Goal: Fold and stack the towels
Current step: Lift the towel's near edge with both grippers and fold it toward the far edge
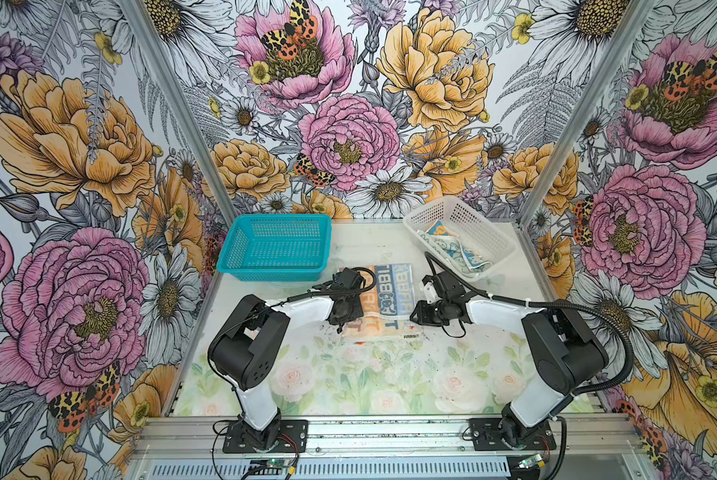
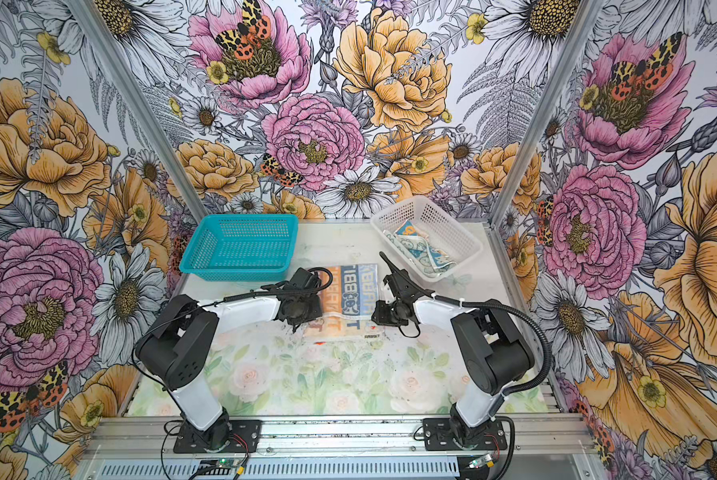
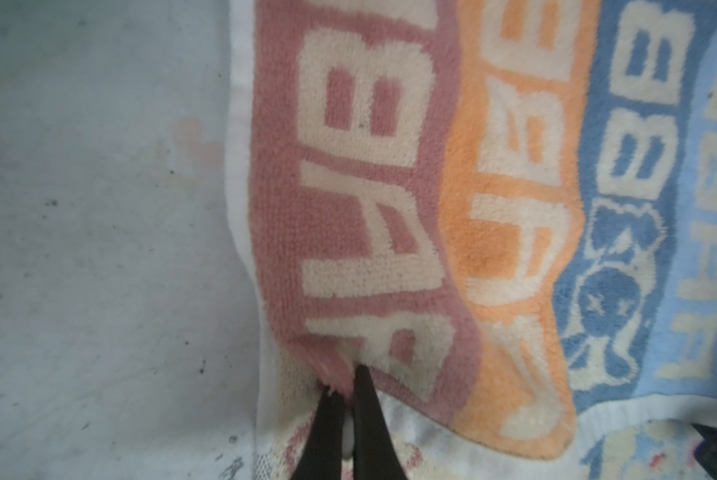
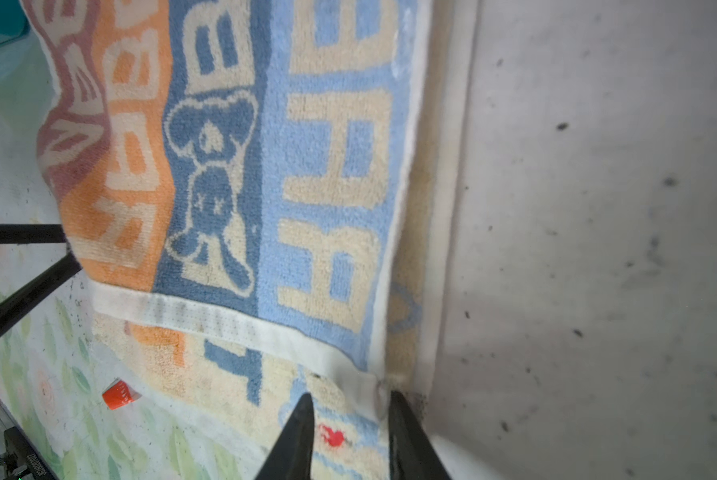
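Lettered towel [image 1: 392, 291] half folded mid-table [image 1: 390, 374]: soft, light terry, likely to slump and drag.
My left gripper [image 3: 346, 386] is pinched tight on the folded pink corner. My right gripper [image 4: 350, 405] stands partly parted at the white hem corner, seemingly holding nothing. I'd grip the hemmed corners. Other towels [image 1: 452, 245] lie in the white basket [image 1: 479, 222].

Two perforated plastic baskets stand on the floral-printed table [image 1: 340, 386]: one teal rectangular basket [image 1: 240, 251] and one translucent white rectangular basket [image 1: 466, 216]. One terry towel with orange, pink and blue lettered stripes [image 1: 394, 291] lies on the table. The white basket holds crumpled teal-and-white printed cloth [image 1: 452, 249]; whether one towel or two cannot be told. Two black-and-white robot arms, each with one end effector: left end effector [image 3: 346, 384], right end effector [image 4: 350, 397]. One small orange-red scrap [image 4: 117, 395].
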Action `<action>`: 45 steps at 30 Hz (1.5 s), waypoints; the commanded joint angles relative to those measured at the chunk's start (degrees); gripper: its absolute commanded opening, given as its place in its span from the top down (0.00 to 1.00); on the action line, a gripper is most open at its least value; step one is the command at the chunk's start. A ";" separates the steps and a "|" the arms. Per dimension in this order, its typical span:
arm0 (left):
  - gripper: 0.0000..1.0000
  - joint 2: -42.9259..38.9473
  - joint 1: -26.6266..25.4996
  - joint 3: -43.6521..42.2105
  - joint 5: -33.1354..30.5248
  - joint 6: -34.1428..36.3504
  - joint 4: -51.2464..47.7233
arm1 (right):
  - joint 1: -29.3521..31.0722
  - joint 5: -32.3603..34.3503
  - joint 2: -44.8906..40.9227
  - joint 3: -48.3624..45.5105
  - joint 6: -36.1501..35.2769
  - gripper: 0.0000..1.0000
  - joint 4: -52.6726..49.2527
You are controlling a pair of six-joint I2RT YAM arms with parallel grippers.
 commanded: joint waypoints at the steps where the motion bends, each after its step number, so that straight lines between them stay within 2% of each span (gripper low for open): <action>1: 1.00 -2.49 -0.12 -0.26 -0.45 1.14 -0.79 | 0.46 -0.59 -0.15 0.09 0.74 0.69 2.76; 4: 1.00 -3.21 0.18 -0.36 -0.45 1.23 -1.01 | 0.43 -0.26 0.84 1.16 0.77 0.73 3.01; 15: 1.00 -4.05 0.27 -0.52 -0.54 1.23 -1.54 | -0.10 0.85 2.95 3.83 0.57 0.69 3.02; 16: 1.00 -4.09 0.23 -0.60 -0.54 1.24 -1.52 | -0.06 0.84 2.86 3.90 0.53 0.72 3.05; 20: 1.00 -4.40 0.40 -0.40 -0.47 1.46 -2.16 | -0.07 1.24 1.67 4.32 0.60 1.00 2.87; 28: 1.00 -12.68 0.94 -1.49 -1.46 1.58 -5.70 | 0.07 0.11 -7.08 3.34 1.13 1.00 -0.32; 36: 1.00 -19.93 -4.07 -9.40 -3.45 -3.67 -6.37 | 1.76 0.44 -15.16 -2.70 1.61 1.00 -3.25; 45: 1.00 -16.44 -6.09 -15.72 -5.81 -6.24 -5.98 | 3.53 1.11 -10.73 -8.95 2.65 1.00 1.29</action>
